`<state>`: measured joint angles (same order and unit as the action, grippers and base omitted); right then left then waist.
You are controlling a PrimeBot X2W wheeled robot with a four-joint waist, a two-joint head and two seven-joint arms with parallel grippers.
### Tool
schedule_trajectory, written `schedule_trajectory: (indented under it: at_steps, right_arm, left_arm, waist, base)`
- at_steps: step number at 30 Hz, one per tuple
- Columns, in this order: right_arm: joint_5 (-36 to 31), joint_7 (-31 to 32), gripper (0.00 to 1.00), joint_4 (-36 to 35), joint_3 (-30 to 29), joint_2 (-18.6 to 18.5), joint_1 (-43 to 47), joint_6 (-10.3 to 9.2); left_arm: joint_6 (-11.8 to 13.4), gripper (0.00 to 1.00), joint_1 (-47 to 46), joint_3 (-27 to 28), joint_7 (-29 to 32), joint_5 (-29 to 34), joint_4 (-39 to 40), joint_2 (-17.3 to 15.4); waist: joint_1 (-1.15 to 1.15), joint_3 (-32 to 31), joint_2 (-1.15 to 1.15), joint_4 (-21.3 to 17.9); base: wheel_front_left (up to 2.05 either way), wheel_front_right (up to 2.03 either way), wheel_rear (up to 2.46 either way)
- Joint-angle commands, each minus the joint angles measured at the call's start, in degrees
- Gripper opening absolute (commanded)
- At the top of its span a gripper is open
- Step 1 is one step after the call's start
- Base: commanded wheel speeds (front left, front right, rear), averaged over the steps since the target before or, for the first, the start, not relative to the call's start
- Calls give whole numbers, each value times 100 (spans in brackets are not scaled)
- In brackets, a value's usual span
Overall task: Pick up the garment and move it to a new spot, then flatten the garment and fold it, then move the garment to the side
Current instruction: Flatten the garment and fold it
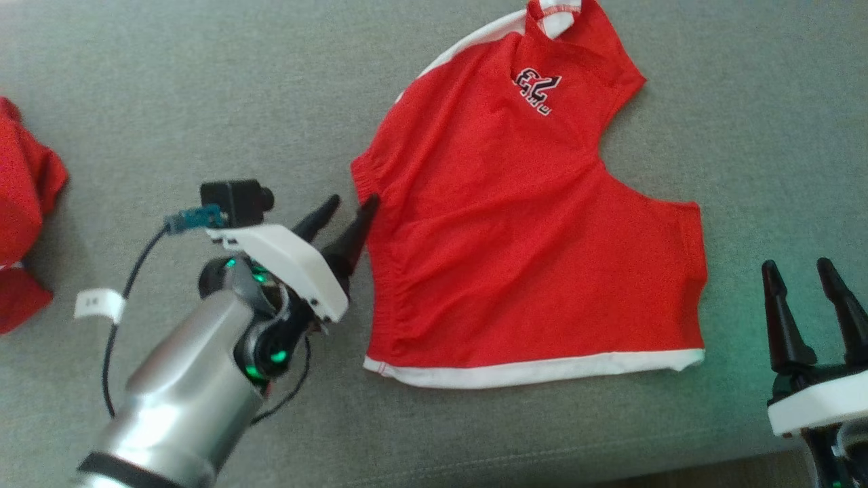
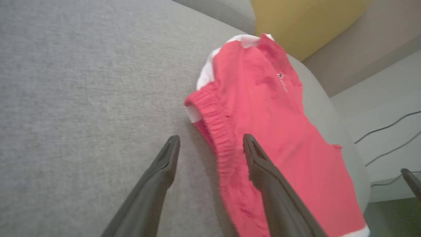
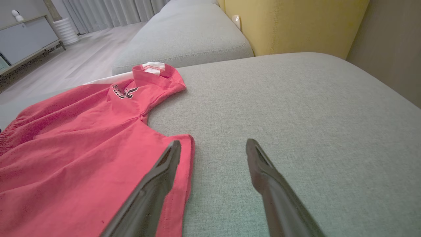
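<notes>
Here, a red cloth garment (image 1: 515, 244) with a white band along its bottom edge is seen spread out on a grey fabric couch seat (image 1: 169, 102). It is laid almost flat, with a few soft wrinkles. A small black and white logo (image 1: 537, 88) is seen near its neck, at the far end. The white band (image 1: 529, 371) is at the near end.

The left gripper (image 1: 352, 200) is held at the garment's left edge. Its two dark fingers are spread apart and nothing is gripped between them. In the left wrist view, the ribbed red edge is seen between the two fingers, and one finger is seen over the red cloth. It cannot be told if the cloth is touched.

The right gripper (image 1: 796, 266) is seen at the lower right, a little apart from the garment's right side. Its fingers are spread wide too, and nothing is held. In the right wrist view, one finger is seen in front of the garment's corner and the other in front of the bare grey seat.

Another bunch of red cloth (image 1: 24, 183) is seen at the far left edge of the seat, well apart from the garment. A yellow padded back cushion (image 3: 296, 23) is seen behind the seat.
</notes>
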<state>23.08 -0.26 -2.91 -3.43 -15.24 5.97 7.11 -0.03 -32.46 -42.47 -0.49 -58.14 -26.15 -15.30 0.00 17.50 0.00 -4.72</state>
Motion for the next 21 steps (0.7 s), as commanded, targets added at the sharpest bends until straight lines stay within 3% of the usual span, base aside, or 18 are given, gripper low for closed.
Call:
schedule_trajectory:
  at_steps: [1, 3, 4, 5, 6, 10, 15, 21]
  right_arm:
    - [5, -66, 100, -147, 61, -136, -108, 37]
    - [17, -92, 100, -132, 82, -125, -132, 37]
    - [22, -105, 100, -122, 89, -111, -145, 37]
    - [21, -118, 100, -108, 99, -102, -157, 37]
    - [32, -136, 100, -86, 97, -79, -166, 37]
    - [75, -170, 100, 12, 87, -36, -161, 37]
    - [72, -189, 100, 85, 87, -17, -114, 37]
    - [76, -188, 100, 136, 146, 7, -72, 37]
  left_arm:
    - [-19, 100, -272, 203, 19, 24, 41, -80]
    - [-98, 100, -427, 215, -4, 0, -269, 30]
    - [-160, 75, -502, 240, -101, 10, -381, 70]
    - [-232, 14, -574, 261, -251, 48, -465, 103]
    - [-310, 0, -630, 263, -386, 89, -535, 130]
    - [-521, 0, -778, 166, -948, 372, -610, 165]
    - [-601, 0, -725, -141, -1262, 861, -310, 133]
    - [-657, 0, -397, -1401, -1201, 2064, 331, 70]
  waist:
    - [0, 55, 0, -54]
    - [0, 84, 0, -96]
    - [0, 92, 0, -120]
    - [0, 91, 0, -140]
    - [0, 83, 0, -159]
    - [0, -25, 0, -184]
    - [0, -252, 0, -185]
    - [0, -414, 0, -219]
  base:
    - [0, 0, 0]
    - [0, 0, 0]
    - [0, 0, 0]
    - [0, 0, 0]
    - [0, 0, 0]
    - [0, 0, 0]
    - [0, 0, 0]
    - [0, 0, 0]
